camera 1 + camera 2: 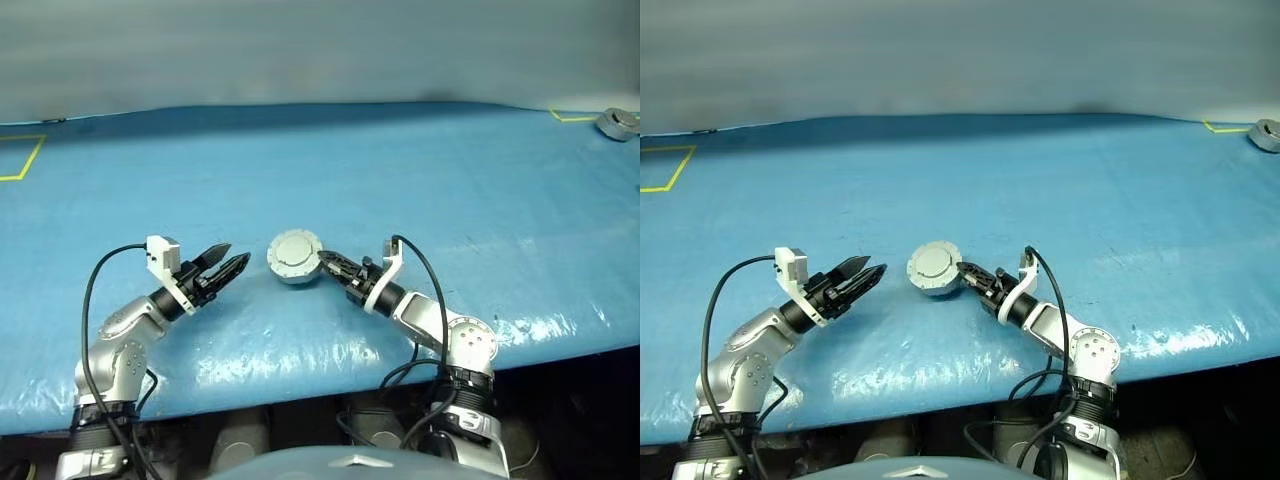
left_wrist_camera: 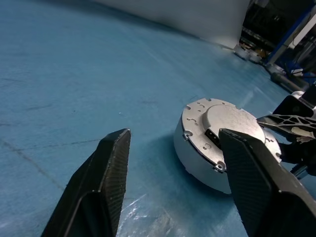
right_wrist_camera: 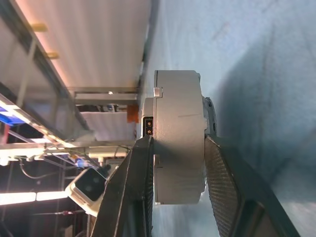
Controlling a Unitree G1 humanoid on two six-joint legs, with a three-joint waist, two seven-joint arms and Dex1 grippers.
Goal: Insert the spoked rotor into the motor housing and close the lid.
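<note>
Blue crinkled sheeting (image 1: 330, 170) over the whole table, glossy and wrinkled toward the near edge, yellow tape corners at far left (image 1: 22, 157) and far right (image 1: 570, 118), a plain grey wall behind. Near the middle, held up off the sheet, the closed motor housing (image 1: 294, 256), lid (image 1: 295, 251) facing up and tipped toward the camera, pinched at its right side by the right gripper (image 1: 325, 264). Just left of it and apart, the left gripper (image 1: 229, 261), fingers spread and holding nothing. At the far right corner of the table, a small grey round part (image 1: 618, 123). From the left wrist: two black fingers (image 2: 103, 182) wide apart, the housing beyond them, screw-dotted light-grey lid on top, blue sheet under it, white wall and dark racking at the far end. From the right wrist: fingers (image 3: 133, 192) clamped across the housing's two flat faces, rim side-on, a small connector socket (image 3: 148, 126) showing, ceiling lights and beams in the background.
</note>
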